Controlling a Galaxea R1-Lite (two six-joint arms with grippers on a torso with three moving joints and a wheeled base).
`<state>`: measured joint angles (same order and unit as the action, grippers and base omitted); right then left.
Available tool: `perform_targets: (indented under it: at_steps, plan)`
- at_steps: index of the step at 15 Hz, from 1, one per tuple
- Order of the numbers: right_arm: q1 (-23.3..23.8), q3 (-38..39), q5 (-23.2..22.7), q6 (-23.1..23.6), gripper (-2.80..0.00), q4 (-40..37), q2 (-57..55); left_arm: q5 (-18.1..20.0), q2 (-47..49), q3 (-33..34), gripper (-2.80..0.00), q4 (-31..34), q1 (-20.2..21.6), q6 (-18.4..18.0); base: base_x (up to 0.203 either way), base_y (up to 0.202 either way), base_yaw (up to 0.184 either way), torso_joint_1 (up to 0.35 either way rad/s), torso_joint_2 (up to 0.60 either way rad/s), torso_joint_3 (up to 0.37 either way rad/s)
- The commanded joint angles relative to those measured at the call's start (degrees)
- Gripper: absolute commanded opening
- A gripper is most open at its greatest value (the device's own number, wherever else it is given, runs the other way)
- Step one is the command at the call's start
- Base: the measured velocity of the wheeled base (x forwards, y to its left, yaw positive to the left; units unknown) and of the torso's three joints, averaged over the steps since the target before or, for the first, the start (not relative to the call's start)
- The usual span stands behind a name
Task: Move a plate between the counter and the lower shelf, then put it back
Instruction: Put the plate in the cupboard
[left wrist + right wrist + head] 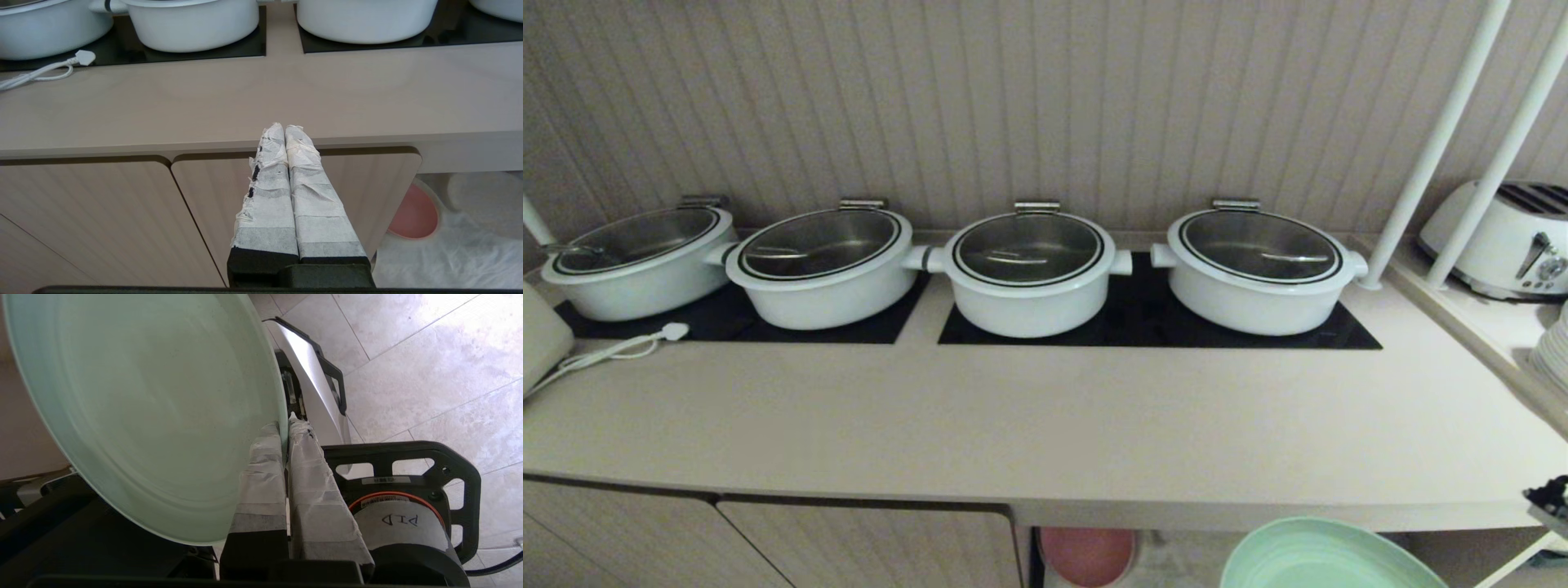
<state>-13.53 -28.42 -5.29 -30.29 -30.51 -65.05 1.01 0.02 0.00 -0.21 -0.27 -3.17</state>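
Observation:
The mint-green plate (1327, 559) hangs in the air below the front edge of the counter (1029, 408), at the bottom right of the head view. My right gripper (286, 424) is shut on the plate (151, 412), pinching its rim between the two taped fingers, with the plate tilted on edge over the floor and the robot's base. The lower shelf (457, 237) with its wrinkled white cloth opens under the counter (261, 98), right of the cabinet doors. My left gripper (284, 127) is parked in front of those doors, shut and empty.
Several white lidded pots (1029, 273) stand on black hob panels (1152, 322) at the back of the counter. A white plug and cord (645, 343) lie at the left. A toaster (1503, 237) and white poles (1437, 139) stand at the right. A pink plate (1086, 555) lies in the shelf.

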Motion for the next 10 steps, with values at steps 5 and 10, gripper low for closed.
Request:
perform_targets:
  at_steps: [5, 10]
  plan:
    - [0.0, 1.0, -0.1, -0.2, -2.8, -0.2, 0.8, 0.0, 0.0, 0.0, -2.8, -0.1, 0.0, 0.0, 0.0, 0.0, 0.0, 0.0, 0.0, 0.0]
    - [0.1, 1.5, -0.1, -0.2, -2.8, -0.2, 1.2, 0.0, 0.0, 0.0, -2.8, -0.1, 0.0, 0.0, 0.001, -0.15, -0.001, 0.004, 0.0, 0.003]
